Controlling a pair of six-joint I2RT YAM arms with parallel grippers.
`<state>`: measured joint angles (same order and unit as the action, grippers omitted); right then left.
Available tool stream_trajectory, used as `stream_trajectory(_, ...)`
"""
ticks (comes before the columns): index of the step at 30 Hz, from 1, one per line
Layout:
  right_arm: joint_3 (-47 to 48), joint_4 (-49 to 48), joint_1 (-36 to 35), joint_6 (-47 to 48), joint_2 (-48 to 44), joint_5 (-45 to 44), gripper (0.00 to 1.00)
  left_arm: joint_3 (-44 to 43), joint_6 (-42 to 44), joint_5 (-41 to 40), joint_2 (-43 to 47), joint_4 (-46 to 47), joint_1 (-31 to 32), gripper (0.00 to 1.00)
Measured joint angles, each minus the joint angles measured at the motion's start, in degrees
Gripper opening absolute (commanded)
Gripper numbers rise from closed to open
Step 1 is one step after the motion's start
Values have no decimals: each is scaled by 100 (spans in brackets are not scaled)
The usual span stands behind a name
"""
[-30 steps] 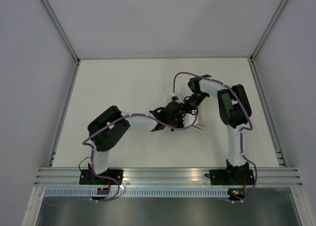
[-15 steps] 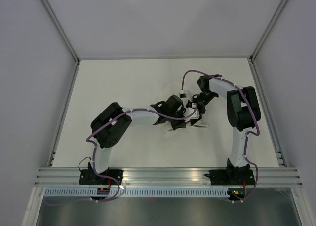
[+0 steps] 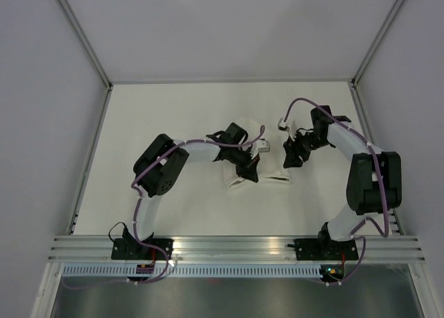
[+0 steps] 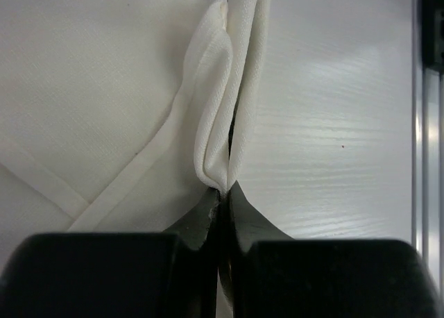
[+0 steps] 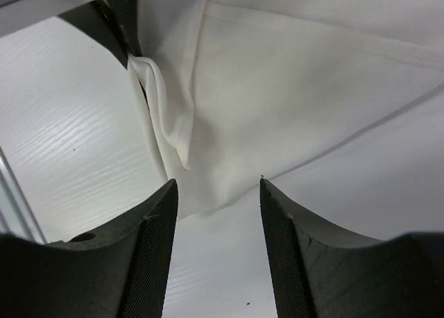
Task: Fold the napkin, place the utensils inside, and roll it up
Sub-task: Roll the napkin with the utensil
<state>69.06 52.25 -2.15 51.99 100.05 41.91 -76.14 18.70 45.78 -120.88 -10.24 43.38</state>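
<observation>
White napkin point(image 4: 104, 75), pale grained table point(image 4: 333, 123), black left hand point(image 4: 223, 194).

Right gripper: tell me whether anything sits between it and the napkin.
Nothing visible does. The right gripper is open, with the napkin lying straight ahead of its fingers. The left gripper is shut on a fold of the napkin, off to the side of that path.

Lab rig: alu frame point(image 3: 236, 245), white panels point(image 3: 236, 33)
</observation>
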Motion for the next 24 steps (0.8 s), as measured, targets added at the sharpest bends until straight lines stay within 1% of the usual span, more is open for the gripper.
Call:
stream_trajectory(3, -791, -570, -162, 22, -881, -50, 57, -140, -173, 518, -205, -155, -177, 2)
stream_trajectory(5, -1333, -1032, -389, 22, -1445, -188, 56, -245, -269, 857, -350, -282, -282, 2)
stream_trajectory(9, -2358, -2070, -1263, -15, -2256, -704, 56, -498, -459, 1405, -673, -496, -442, 2)
stream_trajectory(13, -2983, -2804, -2218, -17, -2398, -1185, 56, -730, -619, 1840, -957, -691, -533, 2)
stream_trajectory(17, -3348, -3571, -2846, -7, -2398, -1709, 56, -846, -774, 2192, -1158, -828, -584, 2)
stream_trajectory(21, -3589, -4138, -3292, 48, -2295, -2081, 56, -852, -844, 2363, -1233, -951, -586, 2)
stream_trajectory(24, -3652, -4463, -3414, 105, -2135, -2253, 54, -863, -866, 2422, -1261, -1036, -588, 2)
